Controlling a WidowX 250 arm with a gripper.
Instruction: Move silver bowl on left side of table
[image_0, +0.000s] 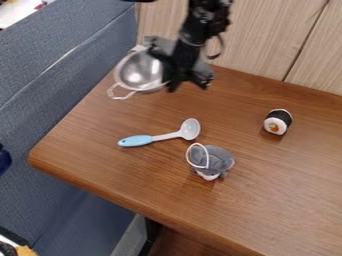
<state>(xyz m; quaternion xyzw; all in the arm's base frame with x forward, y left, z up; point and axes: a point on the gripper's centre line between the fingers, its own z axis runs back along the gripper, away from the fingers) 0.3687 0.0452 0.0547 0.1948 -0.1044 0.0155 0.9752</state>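
Black and blurred, the claw (188, 86) is clamped. In its grip is the silver bowl (137, 70), at the far left of the desk (100, 145). A shallow hold on that curved rim could slip, tipping it over the edge; a low swing nearer could clip the ladle (163, 136).
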